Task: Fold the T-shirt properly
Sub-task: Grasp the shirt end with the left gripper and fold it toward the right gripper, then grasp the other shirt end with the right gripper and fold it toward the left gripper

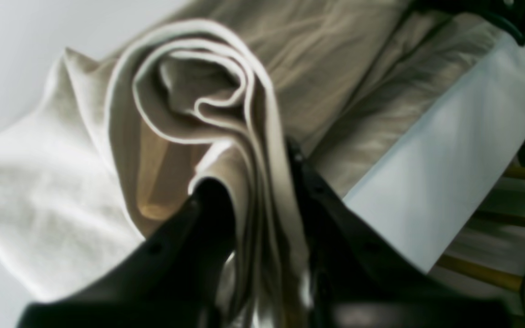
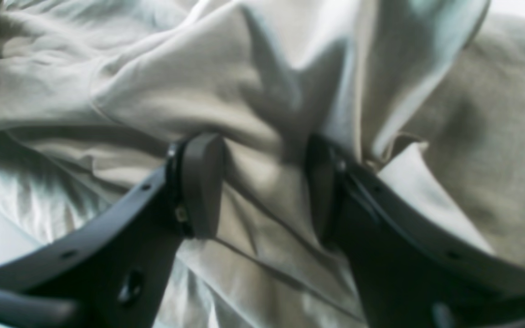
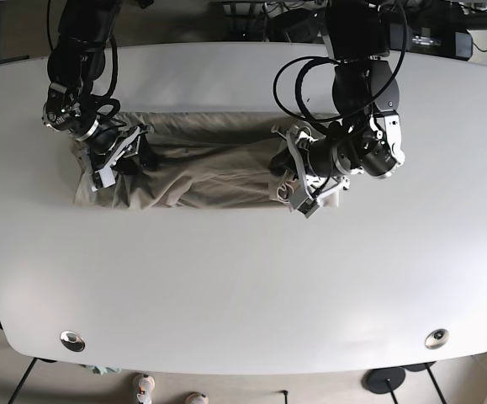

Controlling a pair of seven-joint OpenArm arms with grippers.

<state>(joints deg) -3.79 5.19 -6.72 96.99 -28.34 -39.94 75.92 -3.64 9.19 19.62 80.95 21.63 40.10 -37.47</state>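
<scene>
**With both ends gathered, we hold a limp shirt across the far table**

While the left gripper (image 1: 262, 191) is pinched on a rolled bundle of layers, we see the right gripper (image 2: 265, 182) with jaws spread, cloth bulging between them and clamped. The T-shirt (image 3: 209, 164) lies as a crumpled band along the far half of the white table (image 3: 243, 286), stretched between the two arms. We judge it light, soft and floppy, apt to sag and slip unless taken at a seam or corner through all layers. Cables and dark gear crowd the far edge.
</scene>
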